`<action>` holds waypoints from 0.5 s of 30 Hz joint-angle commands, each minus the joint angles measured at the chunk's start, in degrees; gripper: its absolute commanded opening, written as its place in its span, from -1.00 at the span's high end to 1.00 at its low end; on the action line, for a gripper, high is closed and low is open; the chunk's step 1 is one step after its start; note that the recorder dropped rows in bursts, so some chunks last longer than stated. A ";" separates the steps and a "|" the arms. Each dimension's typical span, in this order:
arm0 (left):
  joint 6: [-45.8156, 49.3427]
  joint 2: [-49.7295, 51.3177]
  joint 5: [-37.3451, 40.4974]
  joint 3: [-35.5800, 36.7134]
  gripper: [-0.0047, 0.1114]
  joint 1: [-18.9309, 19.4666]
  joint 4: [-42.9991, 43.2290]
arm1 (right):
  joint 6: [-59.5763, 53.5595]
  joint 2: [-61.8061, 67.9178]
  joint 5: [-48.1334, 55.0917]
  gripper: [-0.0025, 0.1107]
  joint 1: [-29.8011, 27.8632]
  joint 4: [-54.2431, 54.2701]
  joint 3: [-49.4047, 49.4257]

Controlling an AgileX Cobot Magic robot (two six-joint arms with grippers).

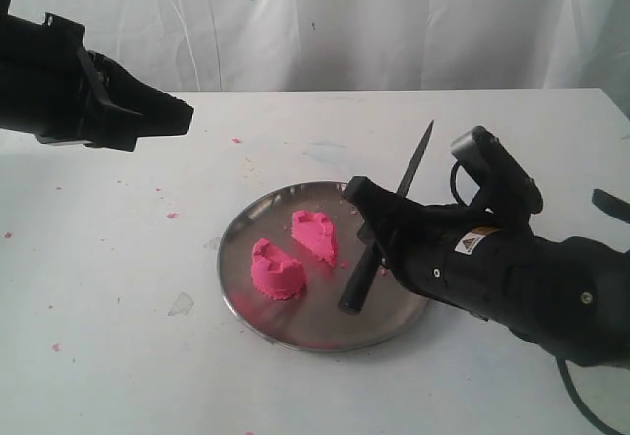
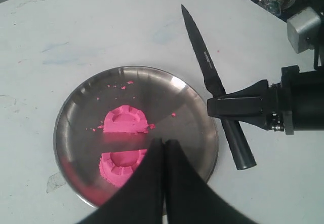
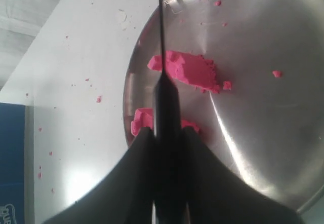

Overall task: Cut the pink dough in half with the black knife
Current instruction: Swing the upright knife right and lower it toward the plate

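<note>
Black knife (image 1: 394,209) clamped in right fingers (image 1: 362,199), tilted above plate (image 1: 394,317); left fingers (image 2: 163,148) together, raised.

A white table (image 1: 118,356) – flecked with pink crumbs (image 1: 171,216) – carries a round steel plate (image 1: 394,329).

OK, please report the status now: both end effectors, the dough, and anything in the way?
Right end effector shut on black knife, above plate. Left end effector shut, empty, raised. Pink dough in two halves, apart. Nothing in the way.

Lab-style test bench: plain white table (image 1: 118,356), white curtain backdrop (image 1: 345,22), stained tabletop.
</note>
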 commanded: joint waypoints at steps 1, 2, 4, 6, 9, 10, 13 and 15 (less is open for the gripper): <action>0.15 -0.59 0.39 0.32 0.92 -0.18 -0.84 | 0.51 -0.21 -1.04 0.96 -1.99 1.57 0.25; 0.15 -0.59 0.39 0.32 0.92 -0.18 -0.73 | 0.51 -0.10 -1.07 0.96 -2.10 1.67 0.25; 0.15 -0.59 0.39 0.32 0.92 -0.18 -0.73 | 0.51 0.23 -0.81 0.96 -2.61 1.82 0.25; 0.15 -0.59 0.39 0.32 0.92 -0.18 -0.73 | 0.51 0.86 -0.36 0.96 -3.18 2.80 0.25; 0.15 -0.59 0.39 0.32 0.92 -0.18 -0.73 | 0.51 3.04 -0.36 0.96 -3.17 3.28 0.25; 0.15 -0.59 0.39 0.32 0.92 -0.18 -0.73 | 0.51 3.82 -0.13 0.96 -3.17 3.28 0.13; 0.15 -0.59 0.39 0.32 0.92 -0.18 -0.73 | 0.51 6.10 -0.13 0.96 -3.17 3.06 -0.42; 0.15 -0.59 0.39 0.32 0.92 -0.18 -0.73 | 0.51 7.55 0.23 0.96 -3.17 2.55 -1.26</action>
